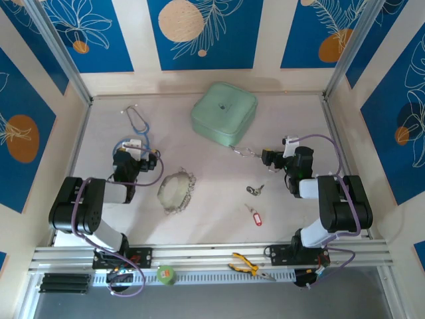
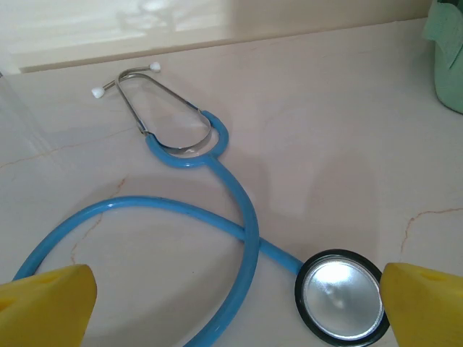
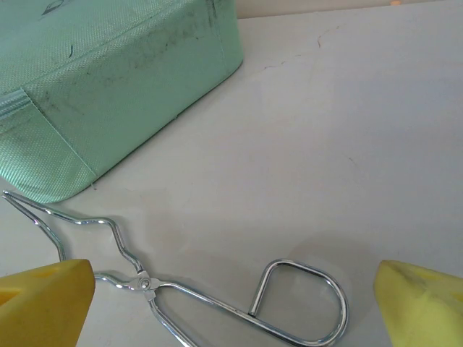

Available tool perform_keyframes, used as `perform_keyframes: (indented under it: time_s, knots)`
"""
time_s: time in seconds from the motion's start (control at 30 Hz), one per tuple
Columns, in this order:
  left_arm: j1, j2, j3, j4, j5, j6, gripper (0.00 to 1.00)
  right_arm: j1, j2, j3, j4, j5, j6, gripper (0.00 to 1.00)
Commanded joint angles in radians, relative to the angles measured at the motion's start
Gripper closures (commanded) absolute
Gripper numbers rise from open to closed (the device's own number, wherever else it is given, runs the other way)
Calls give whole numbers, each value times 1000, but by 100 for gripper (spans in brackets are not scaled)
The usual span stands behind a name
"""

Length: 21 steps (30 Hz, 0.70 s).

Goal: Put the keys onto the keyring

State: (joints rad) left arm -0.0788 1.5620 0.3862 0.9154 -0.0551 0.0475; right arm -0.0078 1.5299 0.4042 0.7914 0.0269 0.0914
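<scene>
The keyring, a wide silvery wire loop strung with small metal pieces, lies left of the table's middle. To its right sits the little bunch of dark-headed keys, and just below them the key with the red tag. My left gripper is open over the blue stethoscope, up and to the left of the keyring. Open as well, my right gripper hovers by a pair of silver tongs, above and right of the keys. Nothing is held.
A mint-green zip case stands at the back middle, the tongs just in front of it. The stethoscope's chest piece lies by my left gripper's right finger. Yellow-handled pliers and a green tape roll rest on the front rail.
</scene>
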Motion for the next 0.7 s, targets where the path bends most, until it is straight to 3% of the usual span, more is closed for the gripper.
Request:
perform_keyframes:
  time_s: [0.0, 0.67]
  knots:
    - [10, 1, -6, 10, 20, 5, 0, -3, -7, 22, -1, 7, 4, 1]
    - [16, 1, -5, 7, 31, 0, 0, -12, -8, 19, 0, -5, 8, 2]
